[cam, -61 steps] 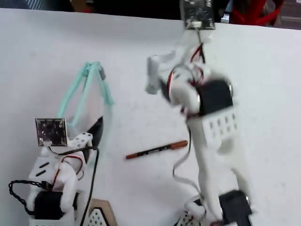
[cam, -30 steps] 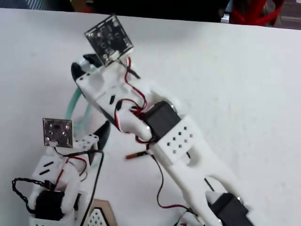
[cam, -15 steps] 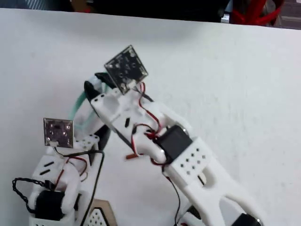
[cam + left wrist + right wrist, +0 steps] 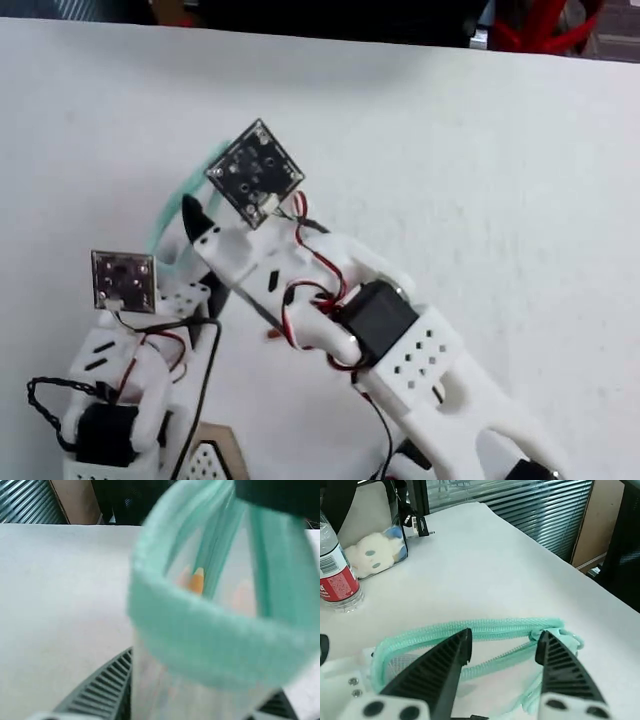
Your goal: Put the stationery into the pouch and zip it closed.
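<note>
Pouch [image 4: 470, 630] at table [image 4: 500, 150] left, mouth open.
Pouch looked soft, light and limp; probably best taken by its stiffer green trim, since the clear wall would sag. Inside: an orange pencil [image 4: 198, 576]. A pen [image 4: 272, 333] lay outside to its right, mostly under the right arm. Right gripper [image 4: 505, 635] hung spread wide over the trim, gripping nothing. Left gripper [image 4: 210, 285] sat at the near end; grip could not be told.
</note>
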You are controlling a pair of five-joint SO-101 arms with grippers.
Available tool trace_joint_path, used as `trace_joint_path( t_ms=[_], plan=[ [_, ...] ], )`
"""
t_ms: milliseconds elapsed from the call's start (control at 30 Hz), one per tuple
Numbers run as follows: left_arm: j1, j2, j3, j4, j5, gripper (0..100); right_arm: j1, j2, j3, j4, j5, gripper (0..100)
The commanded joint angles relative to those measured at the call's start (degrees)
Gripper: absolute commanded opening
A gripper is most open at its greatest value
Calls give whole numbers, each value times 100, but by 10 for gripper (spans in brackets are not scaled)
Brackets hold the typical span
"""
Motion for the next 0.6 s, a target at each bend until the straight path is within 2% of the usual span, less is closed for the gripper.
trace_joint_path(
  t_ms=[0,233,367,467,500,567],
  plan=[
    [-171,22,-35,-141,44,276,242,-242,-299,13,26,202],
    [-321,22,-35,-141,53,276,1112,-840,-290,110,18,201],
    [-813,22,-193,-158,70,276,1824,-927,-255,778,-580,201],
    [-207,22,-255,44,396,275,2413,-919,-105,1147,-853,204],
    [-119,22,-343,88,299,275,2624,-919,18,1147,-888,204],
    [-699,22,-589,114,18,275,2941,-927,325,1156,-923,203]
  ],
)
